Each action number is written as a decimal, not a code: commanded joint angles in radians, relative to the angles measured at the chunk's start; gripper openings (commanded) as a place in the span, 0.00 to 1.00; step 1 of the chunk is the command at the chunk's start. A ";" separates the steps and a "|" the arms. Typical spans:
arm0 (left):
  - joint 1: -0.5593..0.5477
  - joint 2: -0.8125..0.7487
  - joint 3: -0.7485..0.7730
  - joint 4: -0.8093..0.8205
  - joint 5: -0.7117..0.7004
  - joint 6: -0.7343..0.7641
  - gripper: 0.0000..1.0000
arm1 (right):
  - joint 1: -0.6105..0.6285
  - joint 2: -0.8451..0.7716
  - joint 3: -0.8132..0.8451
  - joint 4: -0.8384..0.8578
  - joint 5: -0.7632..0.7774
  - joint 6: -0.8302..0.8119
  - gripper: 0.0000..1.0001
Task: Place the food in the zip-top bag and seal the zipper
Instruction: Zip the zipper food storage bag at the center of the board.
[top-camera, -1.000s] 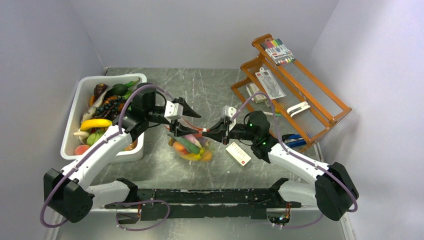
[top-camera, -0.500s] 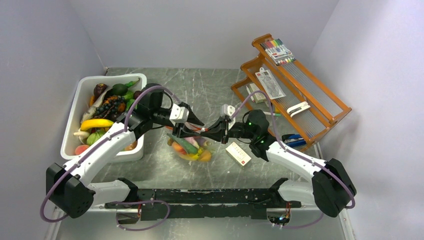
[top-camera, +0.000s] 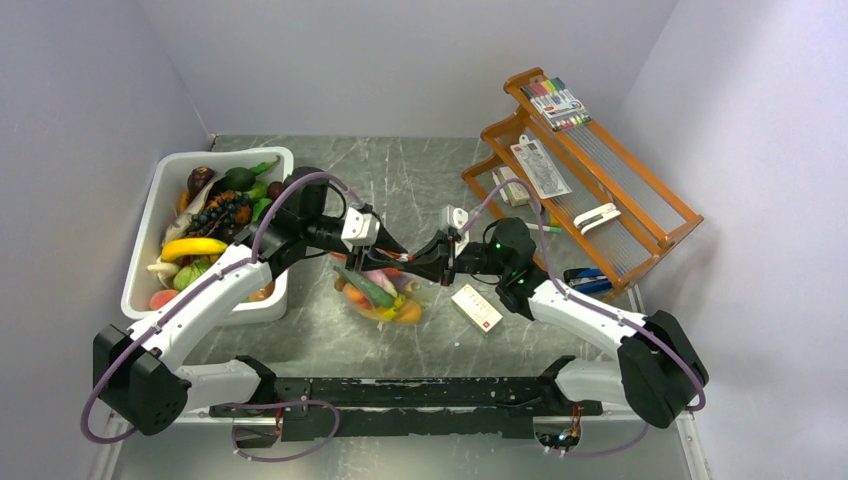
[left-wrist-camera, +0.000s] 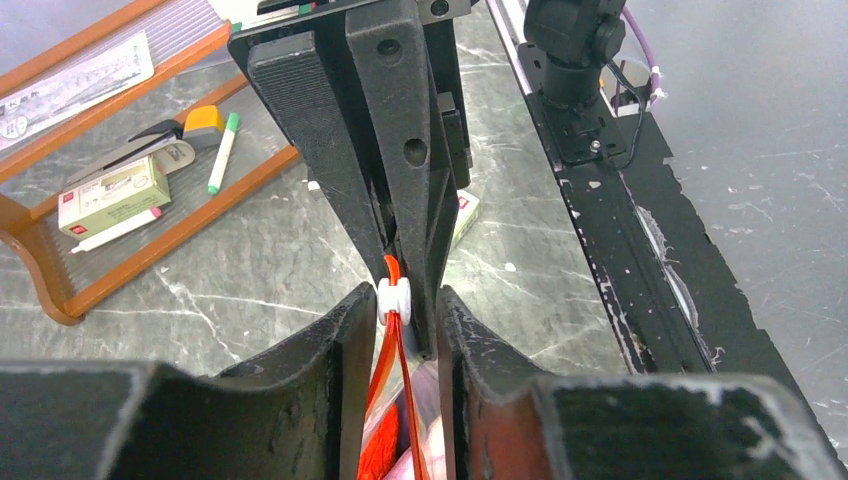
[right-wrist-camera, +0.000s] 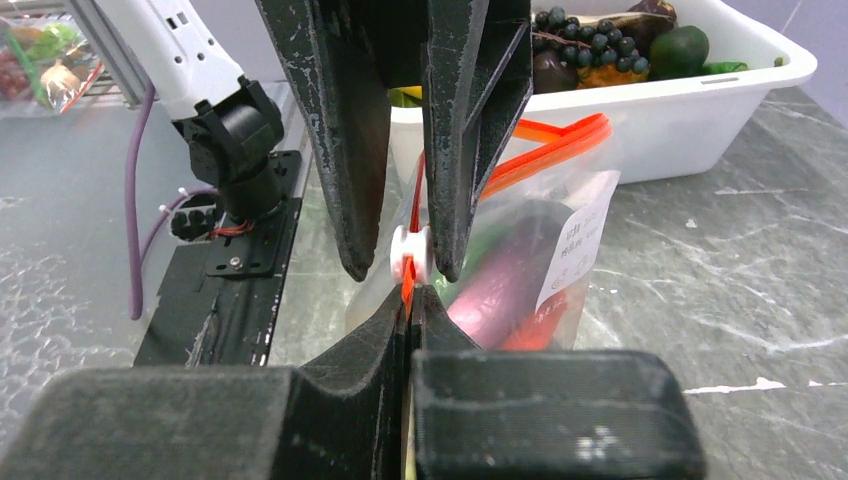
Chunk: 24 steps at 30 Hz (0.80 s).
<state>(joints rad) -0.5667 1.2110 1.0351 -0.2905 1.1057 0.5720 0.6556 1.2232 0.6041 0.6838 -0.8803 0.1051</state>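
Top view: both arms reach in to mid-table (top-camera: 400, 180), and the left gripper (top-camera: 388, 247) and right gripper (top-camera: 408, 268) meet nose to nose right over the mouth of the bag (top-camera: 392, 312). The bag hangs below them towards 6 o'clock, with food (top-camera: 375, 290) packed inside: green, orange and yellow pieces. At the bag's 9 o'clock sits the tub (top-camera: 225, 155), heaped with more fruit; at its 3 o'clock lies a small box (top-camera: 477, 307), and the rack (top-camera: 640, 215) stands off at 2 o'clock. Left wrist view: the left fingers come up from 6 o'clock and stand open around a white slider (left-wrist-camera: 395, 297), one finger on each side, with a clear gap on the right-hand side. The orange zipper (left-wrist-camera: 381, 400) runs down from the slider towards 6 o'clock, its two strips parted there. The right gripper comes down from 12 o'clock, its tips narrowed to the strip just beyond the slider. Right wrist view: the right fingers are pressed tight together at 6 o'clock, pinching the zipper just below the slider. The left fingers drop in from 12 o'clock, flanking the slider. Behind, the bag shows a purple eggplant (right-wrist-camera: 500, 290), and the zipper loops open at 2 o'clock.
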 joint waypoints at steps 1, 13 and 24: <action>-0.009 0.006 0.020 0.005 -0.007 0.014 0.27 | -0.002 0.008 0.024 0.058 -0.007 0.012 0.00; -0.009 0.018 0.027 0.015 -0.034 0.016 0.07 | -0.001 0.011 0.032 0.010 0.008 -0.020 0.00; -0.008 0.014 0.027 -0.022 -0.159 0.037 0.07 | -0.001 -0.055 -0.026 0.065 0.076 -0.039 0.00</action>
<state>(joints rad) -0.5701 1.2251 1.0409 -0.2893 1.0241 0.5831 0.6556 1.2129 0.5964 0.6701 -0.8326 0.0864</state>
